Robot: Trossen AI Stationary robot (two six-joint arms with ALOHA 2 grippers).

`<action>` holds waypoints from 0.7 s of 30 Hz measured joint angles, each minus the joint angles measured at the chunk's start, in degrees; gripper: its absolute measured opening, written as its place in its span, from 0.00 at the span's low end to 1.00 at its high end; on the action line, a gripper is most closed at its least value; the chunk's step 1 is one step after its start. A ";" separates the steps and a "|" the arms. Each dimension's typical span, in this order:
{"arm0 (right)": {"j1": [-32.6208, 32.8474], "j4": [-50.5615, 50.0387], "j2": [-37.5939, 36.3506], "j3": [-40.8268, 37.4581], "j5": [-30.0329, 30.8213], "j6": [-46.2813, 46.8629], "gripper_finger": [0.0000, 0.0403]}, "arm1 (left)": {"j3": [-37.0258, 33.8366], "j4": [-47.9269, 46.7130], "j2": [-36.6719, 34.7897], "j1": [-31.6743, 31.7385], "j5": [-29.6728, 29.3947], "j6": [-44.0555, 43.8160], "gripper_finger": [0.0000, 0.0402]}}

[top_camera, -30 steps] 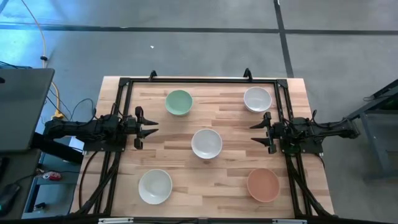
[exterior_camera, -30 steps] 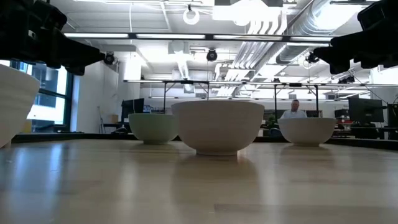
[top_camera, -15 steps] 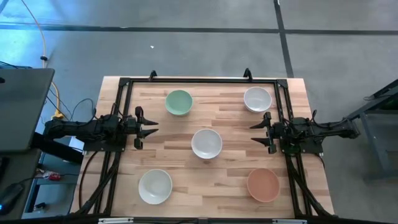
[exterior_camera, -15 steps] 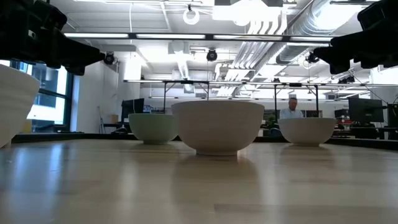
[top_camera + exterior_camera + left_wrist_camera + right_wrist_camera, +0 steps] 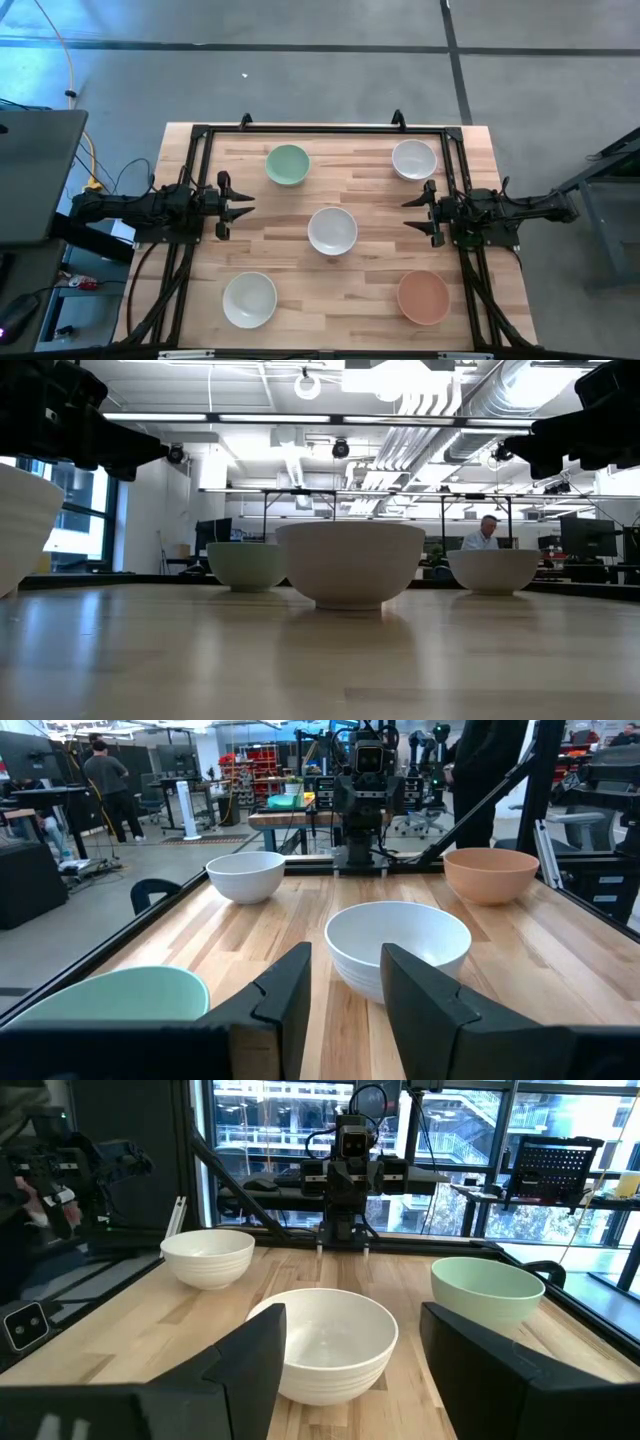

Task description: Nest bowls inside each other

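Note:
Five bowls stand apart on their bases on the wooden table: a pale green bowl [image 5: 288,165] far left, a white bowl [image 5: 414,159] far right, a white bowl [image 5: 332,231] in the middle, a white bowl [image 5: 249,300] near left, a salmon-orange bowl [image 5: 424,297] near right. My left gripper [image 5: 244,205] hovers open at the left edge, pointing at the middle bowl [image 5: 398,949]. My right gripper [image 5: 411,214] hovers open at the right edge, facing the same bowl [image 5: 322,1342].
A black metal frame [image 5: 325,130] runs round the table's edges. Bare wood lies between the bowls. A laptop-like dark slab [image 5: 35,175] sits off the left side. People stand in the room beyond the table.

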 joint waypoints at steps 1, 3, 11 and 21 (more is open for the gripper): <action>0.02 0.00 -0.01 0.00 -0.01 0.01 0.56 | 0.00 0.00 0.01 0.00 0.00 -0.01 0.28; 0.01 0.01 -0.01 0.00 -0.01 0.00 0.56 | 0.00 0.00 0.02 0.00 0.00 -0.01 0.28; 0.02 -0.01 -0.01 0.00 -0.01 0.02 0.56 | 0.02 2.80 0.00 0.01 -2.73 -1.81 0.28; 0.02 0.01 0.00 0.00 -0.01 0.00 0.56 | 0.02 4.72 0.02 0.02 -0.66 -17.96 0.28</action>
